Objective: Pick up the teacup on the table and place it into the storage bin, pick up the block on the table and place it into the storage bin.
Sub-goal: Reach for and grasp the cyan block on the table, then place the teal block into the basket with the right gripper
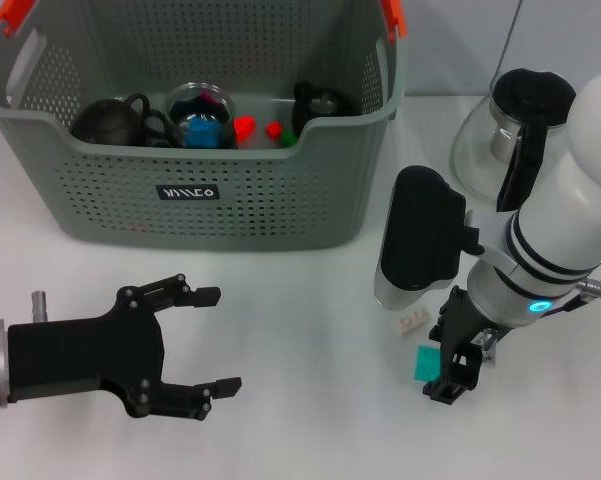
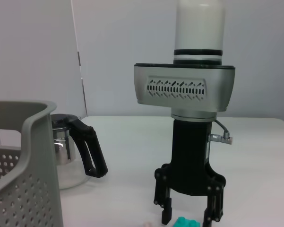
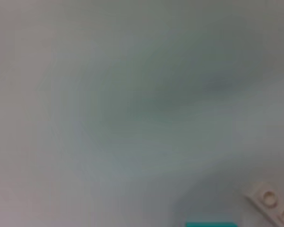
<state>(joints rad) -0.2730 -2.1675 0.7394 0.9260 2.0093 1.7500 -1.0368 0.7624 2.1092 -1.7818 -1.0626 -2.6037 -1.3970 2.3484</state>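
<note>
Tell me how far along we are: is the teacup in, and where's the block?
A dark teacup already sits inside the storage bin, so that half looks done. In hand: the right gripper is down at the table with open jaws straddling the teal block, not yet closed on it. Left: grasp, lift, and drop the block in the bin. The left gripper hangs open in front of the bin, idle.

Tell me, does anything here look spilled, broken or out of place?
Nothing stands out. The storage bin sits upright with items inside, the glass pot is upright, and the right gripper straddles a teal block on the table.
</note>
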